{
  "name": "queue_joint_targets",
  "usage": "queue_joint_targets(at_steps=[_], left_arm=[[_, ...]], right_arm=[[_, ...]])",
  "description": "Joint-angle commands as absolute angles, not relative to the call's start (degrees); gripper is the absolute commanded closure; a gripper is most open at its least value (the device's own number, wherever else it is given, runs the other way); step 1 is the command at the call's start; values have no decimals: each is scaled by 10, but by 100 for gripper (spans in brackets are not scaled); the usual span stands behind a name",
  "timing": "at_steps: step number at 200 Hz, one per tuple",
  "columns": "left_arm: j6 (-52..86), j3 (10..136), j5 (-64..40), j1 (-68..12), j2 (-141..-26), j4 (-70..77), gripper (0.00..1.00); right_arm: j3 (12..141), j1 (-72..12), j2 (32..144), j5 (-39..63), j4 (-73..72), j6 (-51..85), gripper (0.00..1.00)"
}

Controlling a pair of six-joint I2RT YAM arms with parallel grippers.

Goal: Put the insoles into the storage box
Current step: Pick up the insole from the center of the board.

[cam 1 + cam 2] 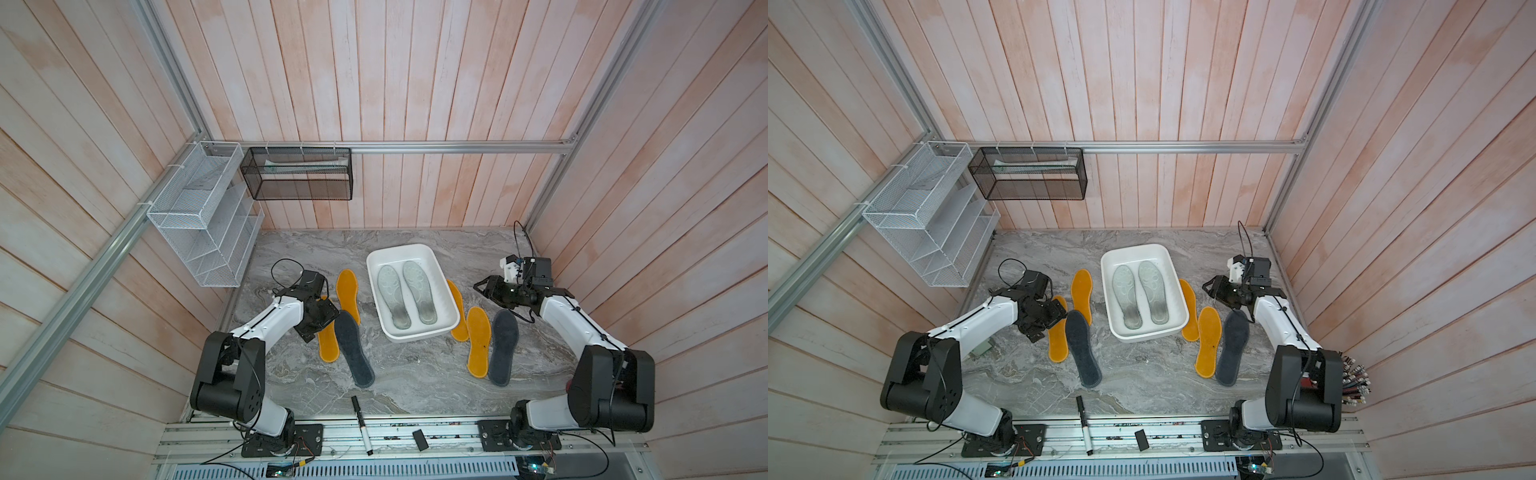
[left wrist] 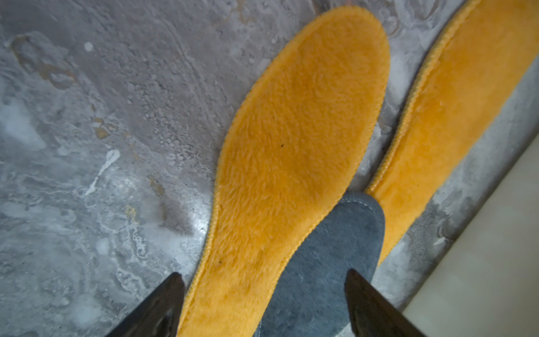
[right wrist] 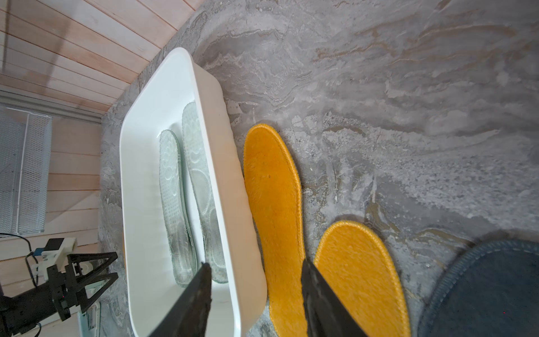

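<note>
End of yellow insole (image 1: 327,349) at box's (image 1: 419,332) 8 o'clock is kinda hidden under left gripper (image 2: 264,273), jaws apart; right gripper (image 3: 255,264) hovers at 3, apart too.

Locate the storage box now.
In both top views the storage box sits central, toward the back wall, yellow insoles flanking it, two pale insoles inside.

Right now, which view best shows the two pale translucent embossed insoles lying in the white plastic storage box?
Both top views: the two pale insoles lie whole, side by side, in the white box. The right wrist view shows them obliquely, one partly behind the box wall. The left wrist view misses them.
</note>
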State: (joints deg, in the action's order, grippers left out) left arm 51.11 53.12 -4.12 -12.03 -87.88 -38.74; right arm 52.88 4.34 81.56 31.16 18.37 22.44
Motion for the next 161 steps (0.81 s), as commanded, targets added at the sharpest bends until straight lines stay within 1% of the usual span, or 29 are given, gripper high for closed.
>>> queue_joint_targets(at_steps=[1,36,69,119,161], left_arm=[[491,509,-18,-108,-858,-381,14],[473,495,7,-96,-844,-384,18],[461,508,-12,-97,-871,-364,20],[454,523,-9,-98,-903,-376,30],[440,550,0,-106,-940,-403,30]], right_arm=[[516,44,801,311,196,220,49],[509,43,800,315,192,221,49],[511,44,808,320,183,224,49],[514,44,812,319,177,229,49],[520,43,823,326,167,235,49]])
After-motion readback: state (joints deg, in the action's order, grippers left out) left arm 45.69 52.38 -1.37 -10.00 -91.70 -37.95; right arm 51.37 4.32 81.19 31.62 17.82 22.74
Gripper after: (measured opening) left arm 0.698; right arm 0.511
